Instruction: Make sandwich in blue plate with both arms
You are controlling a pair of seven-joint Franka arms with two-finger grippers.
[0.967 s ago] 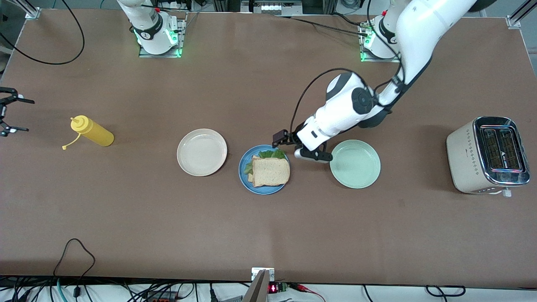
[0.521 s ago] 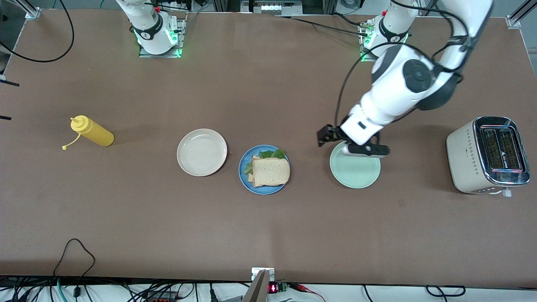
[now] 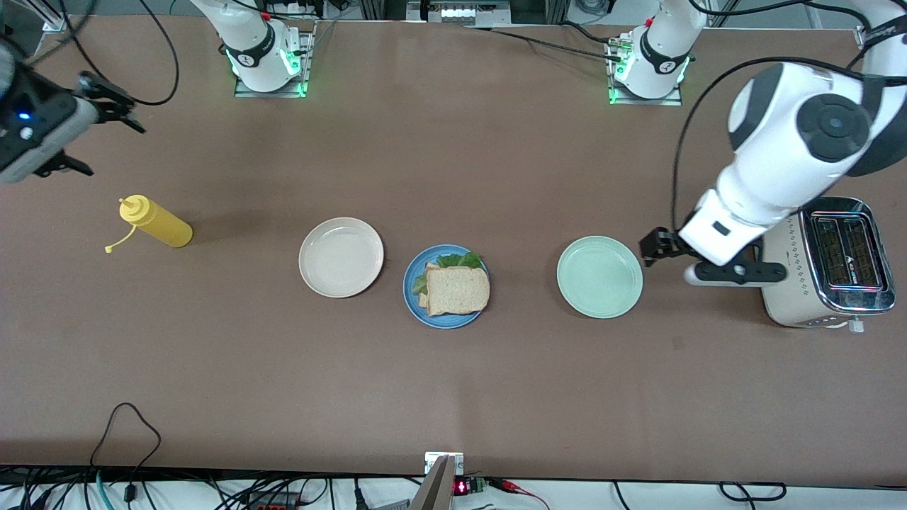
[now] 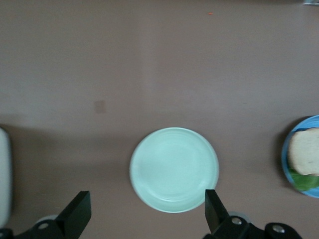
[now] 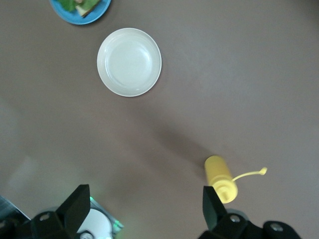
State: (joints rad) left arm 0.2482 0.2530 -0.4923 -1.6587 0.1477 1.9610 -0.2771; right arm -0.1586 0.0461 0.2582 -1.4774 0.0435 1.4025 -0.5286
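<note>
Nearby, cream plate (image 3: 341, 256), green plate (image 3: 599, 276), mustard bottle (image 3: 154, 222), toaster (image 3: 825, 262)

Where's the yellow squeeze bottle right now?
The yellow squeeze bottle lies on its side toward the right arm's end of the table, beside the cream plate, with the open right gripper in the air above it.

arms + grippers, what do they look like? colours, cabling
Both arms are glossy white shells with dark grey round joint caps and black cables looped outside; bases glow green. The left gripper has a black body on a grey bar. The right gripper is black with a blue light.
</note>
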